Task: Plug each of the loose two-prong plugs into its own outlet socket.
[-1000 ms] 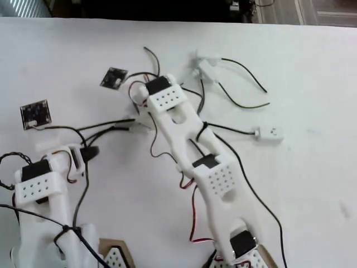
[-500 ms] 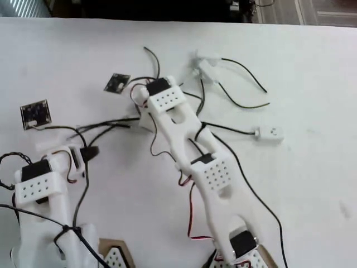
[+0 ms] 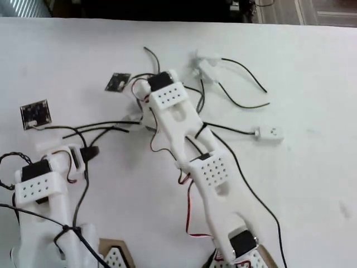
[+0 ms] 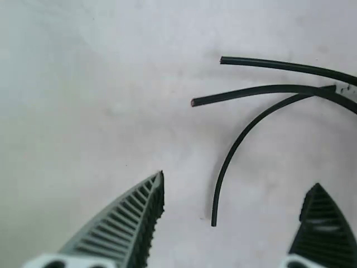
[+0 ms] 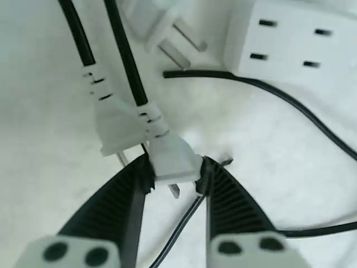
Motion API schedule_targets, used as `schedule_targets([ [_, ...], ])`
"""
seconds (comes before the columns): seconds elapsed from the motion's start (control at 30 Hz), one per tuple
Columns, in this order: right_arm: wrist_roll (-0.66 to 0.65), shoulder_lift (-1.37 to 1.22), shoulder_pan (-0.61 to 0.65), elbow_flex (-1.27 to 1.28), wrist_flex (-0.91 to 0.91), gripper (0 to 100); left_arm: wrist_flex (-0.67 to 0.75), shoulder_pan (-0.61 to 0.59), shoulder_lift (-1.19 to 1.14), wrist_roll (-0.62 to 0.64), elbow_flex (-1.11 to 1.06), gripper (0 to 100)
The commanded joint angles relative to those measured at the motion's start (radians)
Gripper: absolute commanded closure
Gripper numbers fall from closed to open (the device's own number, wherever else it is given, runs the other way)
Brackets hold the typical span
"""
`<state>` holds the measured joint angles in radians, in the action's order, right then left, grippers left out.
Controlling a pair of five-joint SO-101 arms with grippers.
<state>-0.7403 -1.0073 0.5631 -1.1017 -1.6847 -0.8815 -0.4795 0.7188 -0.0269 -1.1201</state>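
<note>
Your right gripper [image 5: 174, 173] is clamped across a white plug [image 5: 170, 156] low over the table. The outlet block [image 5: 290, 39] lies beyond the fingertips, apart from the plug. The plug's long axis runs cord-first away from the wrist. Its prongs seem to point back toward the palm, though the fingers hide most of them, so you probably need to turn it round. Your left gripper [image 4: 239, 180] gapes wide over loose cable ends [image 4: 223, 162], farther off.

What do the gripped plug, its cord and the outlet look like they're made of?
Plug: probably moulded white plastic, smooth, with a ribbed collar where the cord enters.
Cord: black rubbery or vinyl sheath, judging by its bends.
Outlet: hard white plastic, matte, with crisp slots.
</note>
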Motion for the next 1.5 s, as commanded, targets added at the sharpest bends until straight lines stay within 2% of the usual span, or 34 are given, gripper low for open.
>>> schedule_targets([
  [0.0,0.009,0.035,-0.036,-0.072,-0.039,98.0,0.018,-0.004,0.031,0.003,0.002,62],
  [0.17,0.02,0.11,-0.077,0.035,-0.041,98.0,0.02,-0.004,0.031,0.003,0.002,62],
  [0.27,0.026,0.237,-0.081,0.209,-0.041,98.0,0.044,-0.004,0.03,0.003,0.0,62],
  [0.53,0.144,0.604,-0.111,0.667,-0.035,97.9,0.041,-0.004,0.03,0.005,0.0,62],
  [0.77,0.221,0.71,-0.136,0.937,-0.018,97.5,0.04,-0.004,0.03,0.005,0.0,62],
  [0.9,0.287,0.707,-0.131,1.03,0.084,95.7,0.04,-0.004,0.03,0.005,0.0,62],
  [1.03,0.351,0.717,-0.108,1.059,0.073,79.2,0.04,-0.004,0.03,0.005,0.0,62],
  [1.1,0.351,0.717,-0.102,1.049,0.03,74.8,0.04,-0.004,0.03,0.005,0.0,62],
  [1.3,0.351,0.717,-0.108,1.016,-0.005,75.3,0.04,-0.004,0.03,0.005,0.0,62],
  [1.47,0.293,0.716,-0.094,1.017,0.054,82.6,0.04,-0.004,0.03,0.005,0.0,62],
])
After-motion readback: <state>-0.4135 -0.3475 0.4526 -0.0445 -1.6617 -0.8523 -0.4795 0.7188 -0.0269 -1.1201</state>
